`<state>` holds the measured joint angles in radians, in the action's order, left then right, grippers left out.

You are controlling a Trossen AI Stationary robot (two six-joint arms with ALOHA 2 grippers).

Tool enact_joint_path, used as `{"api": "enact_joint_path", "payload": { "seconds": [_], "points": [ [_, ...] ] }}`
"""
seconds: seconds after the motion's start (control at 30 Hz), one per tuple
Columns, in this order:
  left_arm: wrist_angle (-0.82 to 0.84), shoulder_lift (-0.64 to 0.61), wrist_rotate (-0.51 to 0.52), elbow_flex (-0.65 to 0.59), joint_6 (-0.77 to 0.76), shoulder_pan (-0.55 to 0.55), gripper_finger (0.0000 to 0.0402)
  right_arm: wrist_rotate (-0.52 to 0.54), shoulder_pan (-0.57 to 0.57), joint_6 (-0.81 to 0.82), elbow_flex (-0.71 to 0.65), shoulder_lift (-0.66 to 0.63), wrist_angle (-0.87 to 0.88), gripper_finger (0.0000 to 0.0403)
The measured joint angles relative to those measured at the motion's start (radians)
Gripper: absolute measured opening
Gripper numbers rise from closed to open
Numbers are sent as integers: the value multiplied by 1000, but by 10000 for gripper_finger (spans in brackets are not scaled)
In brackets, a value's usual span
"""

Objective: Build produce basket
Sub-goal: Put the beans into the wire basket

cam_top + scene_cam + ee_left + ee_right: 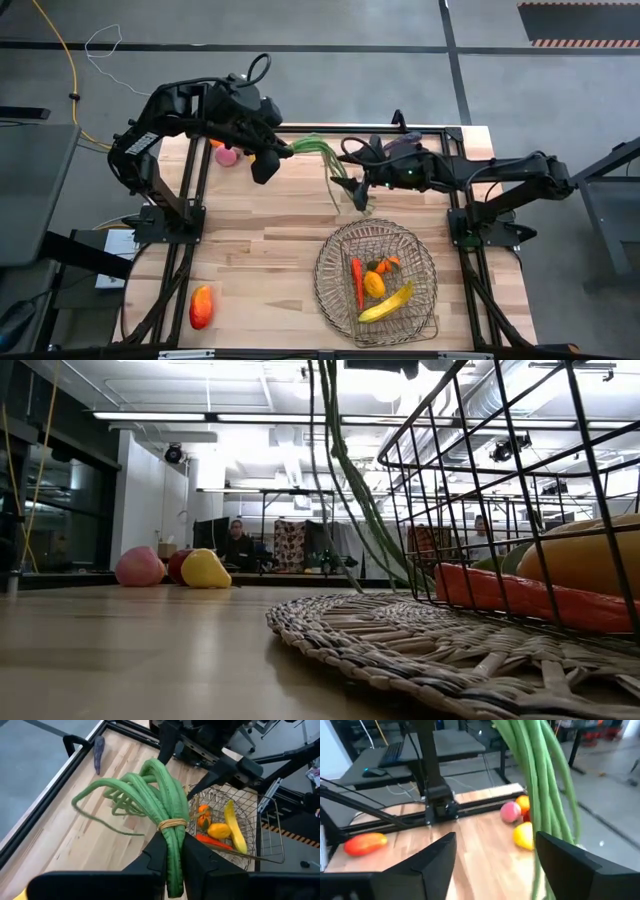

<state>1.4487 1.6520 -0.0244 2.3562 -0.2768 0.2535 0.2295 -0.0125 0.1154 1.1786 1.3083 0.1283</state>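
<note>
The left pincer [172, 862] is clamped on the bundle of long green beans [160, 800], gripping it just below the rubber band, and holds it in the air above the tabletop [260, 250], up and to the far-left side of the basket [330, 290]. The loose bean tips trail toward the right pincer [358, 192], which hangs just beyond the basket's far rim with its fingers [432, 860] spread wide and the beans hanging between them without being gripped.

The basket sits at the near right of the tabletop and holds a banana [388, 304], a chilli [357, 283] and oranges [374, 284]. A mango [201, 307] lies well to the left of the basket, near the front edge. A peach [227, 156] lies far from the basket, at the back left, under the left arm.
</note>
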Motion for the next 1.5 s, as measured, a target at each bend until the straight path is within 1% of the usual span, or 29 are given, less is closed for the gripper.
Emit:
{"api": "enact_joint_path", "payload": {
  "seconds": [0.13,0.23,0.3,0.37,0.5,0.6,0.73,0.8,0.9,0.97,1.03,1.17,1.37,1.5],
  "points": [
    [3,0,-5,0,-4,0,25,18,-12,26,0,0,70,328],
    [3,0,-28,0,-29,0,25,99,-14,34,0,0,118,381],
    [3,0,-31,0,-33,-5,25,159,-14,44,0,0,122,394],
    [3,0,-28,0,-34,-9,25,185,-17,65,0,0,109,386],
    [-5,0,-27,0,-39,-16,25,189,-21,90,0,12,90,375],
    [-11,0,-27,0,-54,-20,25,183,-21,86,1,60,73,374],
    [-21,0,-24,0,-65,-20,26,188,-20,56,0,150,-1,374],
    [-26,0,-25,0,-78,-20,26,219,-20,36,0,191,-60,374],
    [-35,0,-52,0,-92,-20,26,308,-20,33,0,237,-145,374],
    [-36,0,-65,0,-109,-24,26,388,-20,26,0,258,-164,374],
    [-38,0,-69,0,-116,-32,26,425,-20,14,0,269,-176,374],
    [-50,0,-81,0,-133,-51,26,421,-26,-31,0,289,-218,374],
    [-163,-3,-224,0,-176,-61,26,353,-48,-19,0,317,-304,374],
    [-234,-29,-244,-1,-194,-56,26,308,-57,7,0,330,-318,374]
  ]
}}
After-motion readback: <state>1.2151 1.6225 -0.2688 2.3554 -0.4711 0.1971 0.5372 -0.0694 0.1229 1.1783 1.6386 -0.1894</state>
